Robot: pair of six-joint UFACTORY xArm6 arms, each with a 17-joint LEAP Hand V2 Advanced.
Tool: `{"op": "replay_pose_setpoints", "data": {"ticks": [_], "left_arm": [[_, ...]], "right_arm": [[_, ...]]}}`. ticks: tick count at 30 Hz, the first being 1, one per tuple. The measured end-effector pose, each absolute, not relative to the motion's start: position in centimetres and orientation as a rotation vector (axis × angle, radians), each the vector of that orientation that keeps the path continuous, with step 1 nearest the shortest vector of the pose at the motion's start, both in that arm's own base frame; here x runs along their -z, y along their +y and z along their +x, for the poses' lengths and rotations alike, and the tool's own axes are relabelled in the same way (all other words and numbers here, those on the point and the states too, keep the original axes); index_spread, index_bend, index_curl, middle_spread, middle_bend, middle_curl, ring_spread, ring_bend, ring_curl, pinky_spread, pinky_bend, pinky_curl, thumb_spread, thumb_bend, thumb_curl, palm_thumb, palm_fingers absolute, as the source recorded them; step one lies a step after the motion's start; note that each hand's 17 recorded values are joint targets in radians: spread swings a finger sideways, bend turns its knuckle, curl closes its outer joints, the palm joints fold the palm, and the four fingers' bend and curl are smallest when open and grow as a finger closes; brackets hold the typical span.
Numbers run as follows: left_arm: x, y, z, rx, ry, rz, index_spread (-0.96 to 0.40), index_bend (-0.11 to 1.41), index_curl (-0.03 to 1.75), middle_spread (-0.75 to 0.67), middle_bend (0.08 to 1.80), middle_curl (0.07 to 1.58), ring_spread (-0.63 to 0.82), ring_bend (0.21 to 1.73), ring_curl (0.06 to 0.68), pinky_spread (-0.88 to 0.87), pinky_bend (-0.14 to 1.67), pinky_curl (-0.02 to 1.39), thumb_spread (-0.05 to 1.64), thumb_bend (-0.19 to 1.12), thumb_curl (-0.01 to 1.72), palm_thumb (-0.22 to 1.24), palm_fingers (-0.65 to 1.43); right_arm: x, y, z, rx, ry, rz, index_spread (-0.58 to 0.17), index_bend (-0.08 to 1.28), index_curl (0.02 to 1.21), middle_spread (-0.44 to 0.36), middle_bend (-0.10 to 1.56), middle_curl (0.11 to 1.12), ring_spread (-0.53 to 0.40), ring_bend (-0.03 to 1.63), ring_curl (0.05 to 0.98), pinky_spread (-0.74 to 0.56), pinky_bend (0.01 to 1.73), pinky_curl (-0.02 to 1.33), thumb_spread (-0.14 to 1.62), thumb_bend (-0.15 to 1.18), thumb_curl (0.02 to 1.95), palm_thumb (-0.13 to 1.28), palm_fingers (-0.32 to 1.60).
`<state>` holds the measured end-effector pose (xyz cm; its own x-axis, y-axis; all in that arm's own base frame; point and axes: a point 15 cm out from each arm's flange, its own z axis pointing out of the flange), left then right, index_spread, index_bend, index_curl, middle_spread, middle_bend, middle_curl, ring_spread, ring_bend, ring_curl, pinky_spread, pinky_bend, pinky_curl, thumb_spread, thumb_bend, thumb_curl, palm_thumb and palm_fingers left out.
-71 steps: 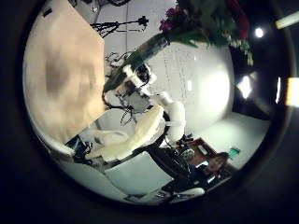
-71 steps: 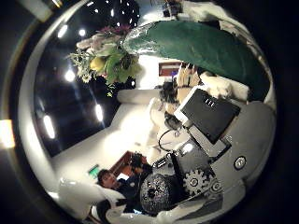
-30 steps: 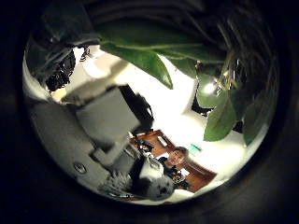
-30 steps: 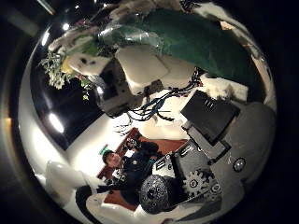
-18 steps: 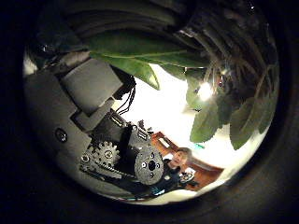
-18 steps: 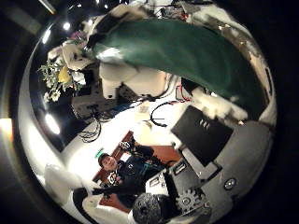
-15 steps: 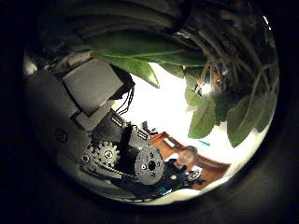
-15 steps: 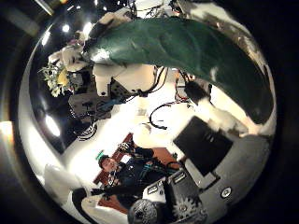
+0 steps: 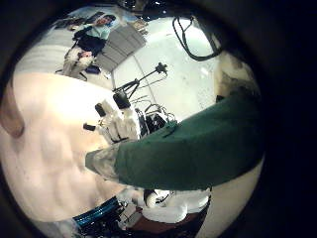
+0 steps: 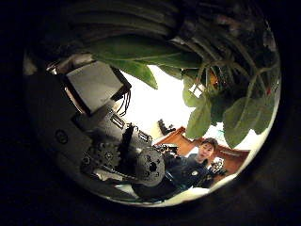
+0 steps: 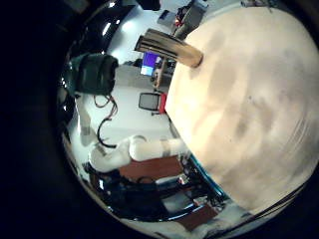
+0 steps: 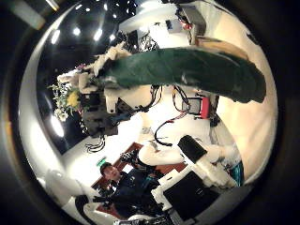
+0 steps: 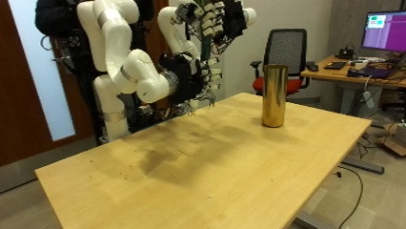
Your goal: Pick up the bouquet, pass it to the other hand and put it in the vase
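Note:
The bouquet's dark green wrap [image 12: 187, 70] runs across the right thumb side view, with pale and yellow flowers [image 12: 70, 94] at one end. My left hand [image 12: 117, 98] is curled round the wrap near the flowers. Leaves and stems [image 10: 212, 104] lie close against the left palm, beside its own fingers [image 10: 103, 141]. The right hand [image 12: 192, 192] is off the wrap, its fingers relaxed. In the outside view both hands [image 13: 213, 24] bunch together at the top edge and the bouquet is hidden. The gold vase [image 13: 273, 95] stands upright on the table [image 13: 191, 172], below and beside the hands.
The wrap [image 9: 188, 149] hangs above the wooden table [image 9: 50, 129]. An office chair [image 13: 286, 52] and a desk with a monitor [image 13: 368, 67] stand behind the table's far edge. The vase [image 11: 169, 48] is near that edge.
The left palm came up to the bouquet's stems and leaves. The right hand's fingers came off the green wrap, which now lies farther from the right palm.

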<state>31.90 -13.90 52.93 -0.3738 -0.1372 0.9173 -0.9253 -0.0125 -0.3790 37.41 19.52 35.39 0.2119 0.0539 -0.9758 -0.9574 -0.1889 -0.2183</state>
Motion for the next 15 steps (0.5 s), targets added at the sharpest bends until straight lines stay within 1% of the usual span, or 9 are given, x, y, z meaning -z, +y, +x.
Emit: {"op": "replay_pose_setpoints", "data": {"ticks": [7,10,12,15], "left_arm": [[-55.6,-11.8,32.3,-1.531,-1.626,1.178,-0.76,0.54,1.13,-0.54,1.12,1.03,-0.4,1.48,0.578,-0.54,1.23,0.67,0.2,-0.02,0.88,1.13,1.01],[-57.1,-10.6,32.6,-1.56,-1.643,1.21,-0.77,0.5,1.19,-0.53,1.12,1.02,-0.4,1.48,0.578,-0.54,1.22,0.68,0.2,-0.02,0.88,1.13,1.01],[-57.9,-10.0,32.8,-1.573,-1.651,1.225,-0.78,0.46,1.25,-0.53,1.12,1.02,-0.4,1.47,0.577,-0.54,1.21,0.68,0.19,-0.02,0.89,1.12,1.02],[-59.5,-8.7,33.1,-1.6,-1.67,1.25,-0.78,0.43,1.29,-0.53,1.12,1.02,-0.41,1.46,0.577,-0.54,1.2,0.68,0.19,-0.02,0.9,1.12,1.03]], "right_arm": [[-35.6,18.5,39.1,-1.067,1.024,-1.323,-0.254,0.15,0.25,0.116,0.17,0.28,0.17,0.34,0.24,0.27,0.33,0.38,0.95,-0.02,0.52,0.9,-0.05],[-35.8,17.8,39.4,-1.047,1.042,-1.302,-0.229,0.16,0.26,0.13,0.17,0.28,0.171,0.33,0.242,0.27,0.32,0.37,0.95,-0.02,0.52,0.91,-0.03],[-35.9,17.0,39.6,-1.031,1.05,-1.291,-0.225,0.16,0.26,0.134,0.17,0.27,0.172,0.32,0.245,0.27,0.33,0.36,0.95,-0.02,0.52,0.91,-0.03],[-36.0,15.6,40.1,-1.004,1.069,-1.269,-0.219,0.16,0.26,0.137,0.18,0.27,0.172,0.32,0.247,0.27,0.33,0.36,0.95,-0.02,0.52,0.92,-0.02]]}}
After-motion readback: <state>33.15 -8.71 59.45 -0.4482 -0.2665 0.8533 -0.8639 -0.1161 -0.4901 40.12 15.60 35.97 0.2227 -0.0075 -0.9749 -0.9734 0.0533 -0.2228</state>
